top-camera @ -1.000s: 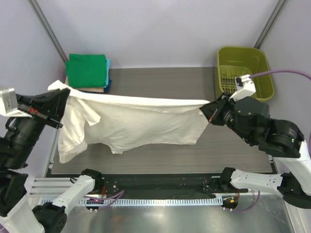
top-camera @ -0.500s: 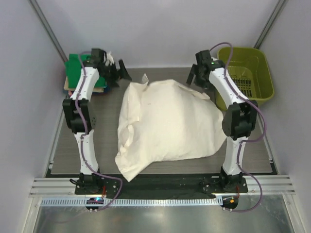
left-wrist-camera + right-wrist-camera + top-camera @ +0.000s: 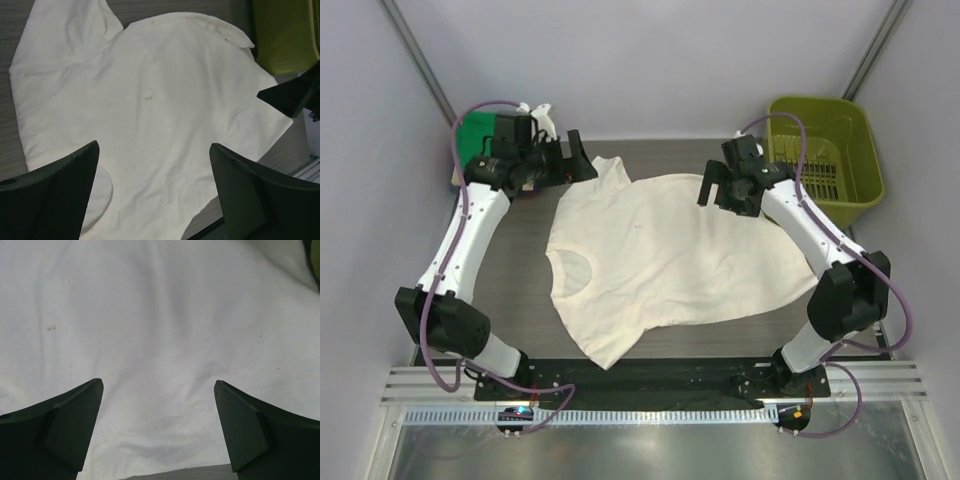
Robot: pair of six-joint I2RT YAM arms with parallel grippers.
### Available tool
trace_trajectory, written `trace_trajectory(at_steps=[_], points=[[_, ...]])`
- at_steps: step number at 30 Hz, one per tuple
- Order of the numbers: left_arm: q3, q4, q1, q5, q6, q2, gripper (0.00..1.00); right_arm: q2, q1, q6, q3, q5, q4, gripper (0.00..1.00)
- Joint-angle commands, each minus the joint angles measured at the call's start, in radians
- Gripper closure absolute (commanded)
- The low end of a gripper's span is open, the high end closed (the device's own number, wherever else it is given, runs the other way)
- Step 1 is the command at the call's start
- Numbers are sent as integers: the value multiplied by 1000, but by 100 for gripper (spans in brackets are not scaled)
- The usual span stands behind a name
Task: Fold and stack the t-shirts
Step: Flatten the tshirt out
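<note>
We see the cream t-shirt (image 3: pixel 660 255) spread out soft and a bit wrinkly on the grey, wood-striped table (image 3: pixel 525 290). It has a tiny dark speck (image 3: pixel 148 98) near its middle. The left claw (image 3: pixel 582 162) and the right claw (image 3: pixel 708 186) hang over its far edge, both wide open and holding nothing. The folded shirt pile (image 3: pixel 472 135), green on top, sits far left, partly hidden by the left arm (image 3: pixel 470 230). A green plastic basket (image 3: pixel 848 160) stands far right.

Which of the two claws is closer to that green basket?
The right. The right gripper hangs over the cream shirt, close beside the basket; the left gripper is across the shirt, near the folded stack at the far left.
</note>
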Motion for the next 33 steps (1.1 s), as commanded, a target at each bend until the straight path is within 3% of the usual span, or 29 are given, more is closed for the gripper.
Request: trace_trajectory(at_steps=[1, 9, 14, 18, 21, 25, 27, 29, 31, 33], points=[[-107, 59, -66, -144, 24, 88, 9, 63, -2, -31, -104, -45, 106, 0], [-333, 214, -160, -197, -88, 154, 12, 90, 6, 3, -350, -88, 271, 0], [-332, 208, -174, -281, -122, 261, 14, 133, 52, 45, -429, -108, 362, 0], [-209, 134, -165, -399, -82, 382, 14, 222, 64, 72, -400, -174, 403, 0], [-21, 55, -117, -450, -38, 519, 14, 322, 69, 69, -301, -207, 405, 0], [399, -111, -53, -462, 11, 785, 14, 501, 67, 49, -51, -244, 309, 0], [762, -289, -51, -489, 45, 870, 13, 537, 69, 45, 101, -261, 263, 0], [939, -401, -59, -488, 48, 916, 11, 535, 69, 49, 160, -261, 227, 0], [947, -363, -92, -494, 51, 848, 7, 517, 70, 51, 194, -246, 203, 0], [718, -297, -140, -515, 52, 661, 5, 468, 70, 45, 183, -223, 190, 0]])
